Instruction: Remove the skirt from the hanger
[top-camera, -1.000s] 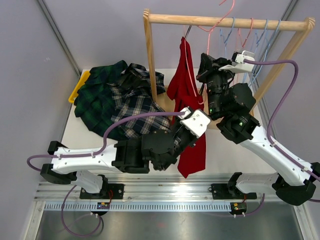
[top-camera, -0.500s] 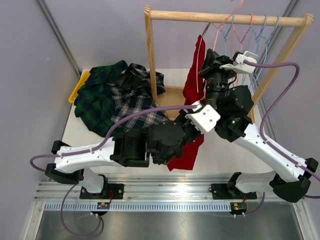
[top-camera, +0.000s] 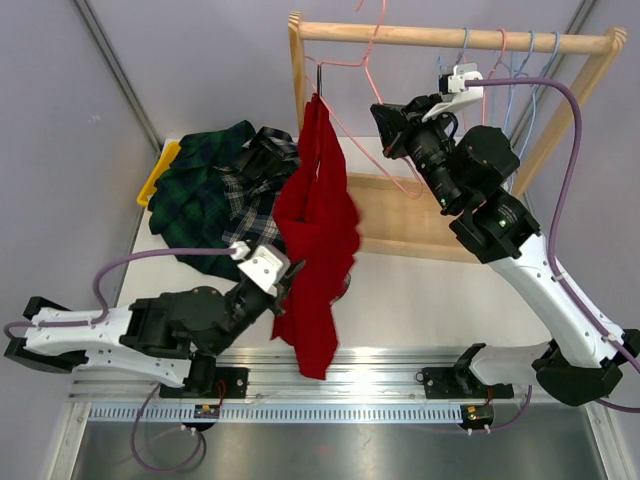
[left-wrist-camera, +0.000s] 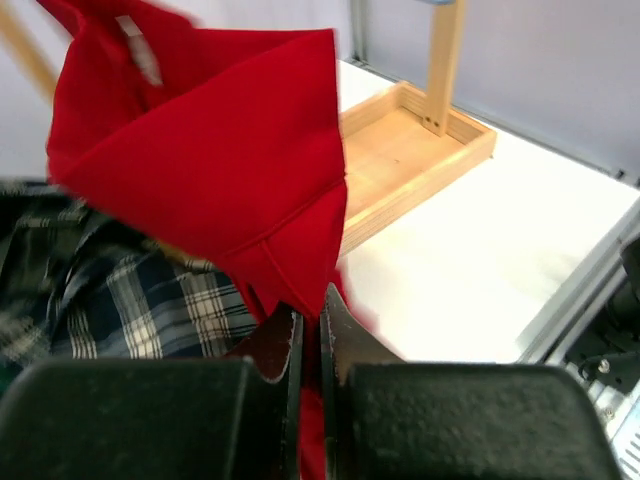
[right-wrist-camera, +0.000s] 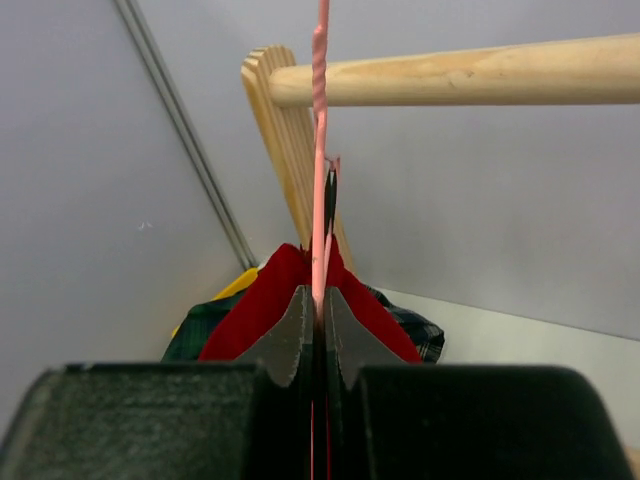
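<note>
Hanging by its top from the left end of the pink hanger (right-wrist-camera: 321, 120), close to the rack's left post (top-camera: 297, 90): the red skirt (top-camera: 318, 230). Dangling long, with the bottom tip going past the table's near edge and over the metal rail (top-camera: 380, 375). Pinching a low fold of the skirt with the left gripper (left-wrist-camera: 310, 325), jaws pressed together on the cloth. Squeezing the hanger's thin wire with the right gripper (right-wrist-camera: 313, 305), jaws nearly touching around it, just under the wooden bar (top-camera: 450, 38).

Showing bare white table (top-camera: 450, 300) between the rack's wooden base (top-camera: 400, 215) and the near edge, to the right of the skirt. Crowding the left side with a pile of plaid clothes (top-camera: 220, 200), next to a yellow thing (top-camera: 158, 172) at the table's left edge. Hanging more wire hangers (top-camera: 510, 60) on the right part of the bar. Standing inside grey walls.

Showing both arms and the whole skirt only from the top. Showing the pinch on the red cloth, with the plaid pile just beside it, only from the left wrist. Showing the wire in the jaws, and a small black clip (right-wrist-camera: 330, 205) above the red cloth, from the right wrist.
</note>
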